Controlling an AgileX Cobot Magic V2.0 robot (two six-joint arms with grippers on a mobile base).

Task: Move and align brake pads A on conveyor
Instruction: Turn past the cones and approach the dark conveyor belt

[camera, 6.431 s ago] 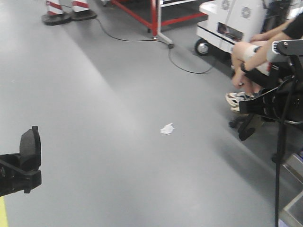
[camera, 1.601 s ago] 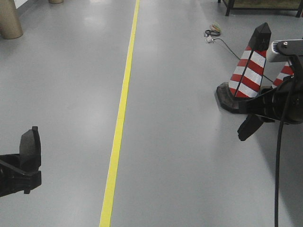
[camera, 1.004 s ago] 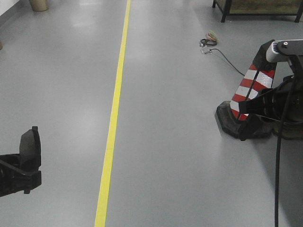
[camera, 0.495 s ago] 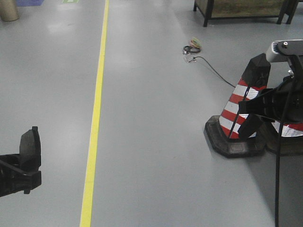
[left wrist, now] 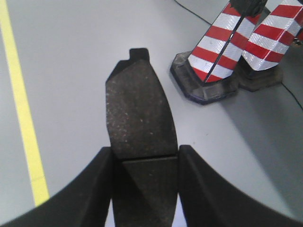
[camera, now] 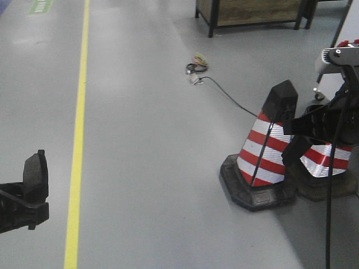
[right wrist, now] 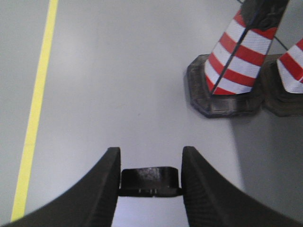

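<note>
Left pincer (left wrist: 144, 163) clamped on a brake pad (left wrist: 139, 113), pad pointing to 12 o'clock above grey floor (left wrist: 71, 71). Right pincer (right wrist: 150, 182) clamped on a second brake pad (right wrist: 150, 178), held edge-on. Striped cones (camera: 261, 157) beyond at 2 o'clock.

An industrial shop floor or factory hall is shown. A smooth grey coated floor (camera: 157, 168) is seen across all views, marked by a painted yellow lane line (camera: 78, 129) of the kind used for walkways. A green floor marking (camera: 40, 6) is partly seen at the top left edge. Two red-and-white striped traffic cones (camera: 263, 151) on black rubber bases are stood just beside each other. A loose black cable (camera: 224, 95) is trailed over the floor from a small coiled bundle (camera: 195, 66). A wooden crate in a black metal frame (camera: 252, 11) is stood at the back.
</note>
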